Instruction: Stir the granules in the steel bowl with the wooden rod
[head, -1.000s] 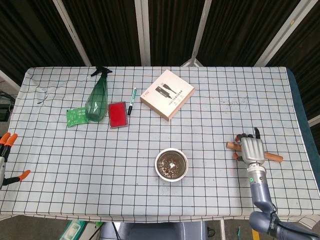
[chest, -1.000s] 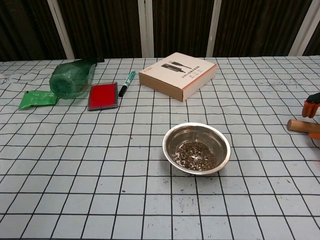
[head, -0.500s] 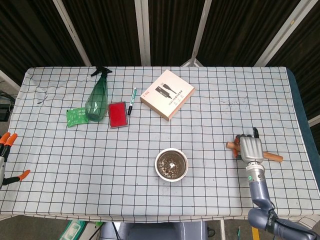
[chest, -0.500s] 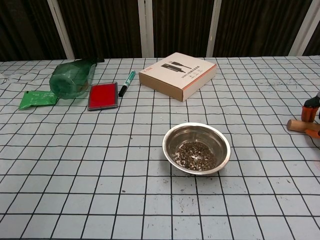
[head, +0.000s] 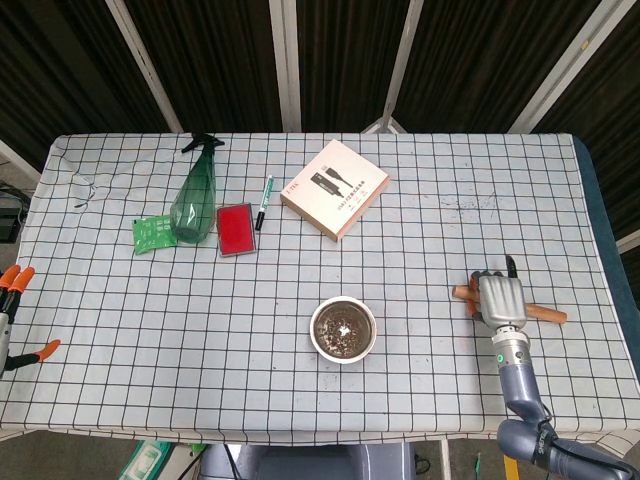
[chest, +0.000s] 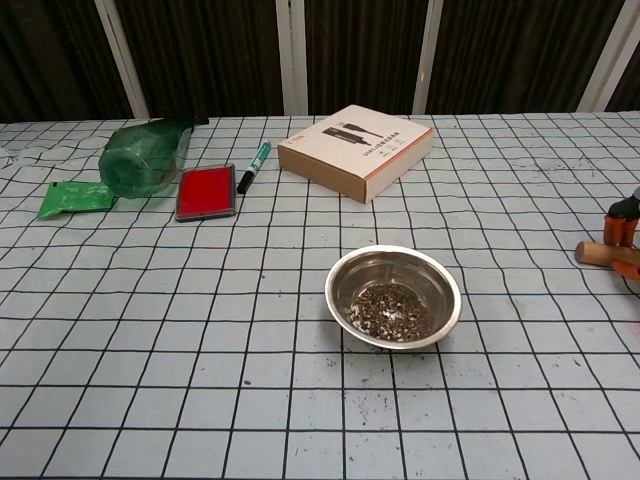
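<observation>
The steel bowl (head: 343, 329) (chest: 394, 296) stands at the table's middle front, with dark granules (chest: 392, 309) in its bottom. The wooden rod (head: 545, 314) (chest: 603, 253) lies flat on the cloth far to the bowl's right. My right hand (head: 499, 297) (chest: 622, 226) covers the rod's middle from above. Its fingers curl down on the rod's far side and the thumb sits on the near side, gripping it. Only part of my left hand (head: 10, 318) shows at the left edge of the head view, off the table, fingers apart and holding nothing.
A green spray bottle (head: 195, 199), a red pad (head: 236, 229), a green marker (head: 264, 202) and a green packet (head: 152, 233) lie at the back left. A flat cardboard box (head: 334, 187) sits behind the bowl. The table's right edge (head: 612, 300) runs close to the rod.
My right hand's fingers have drawn together and lowered onto the rod. The rod and the bowl have stayed where they were.
</observation>
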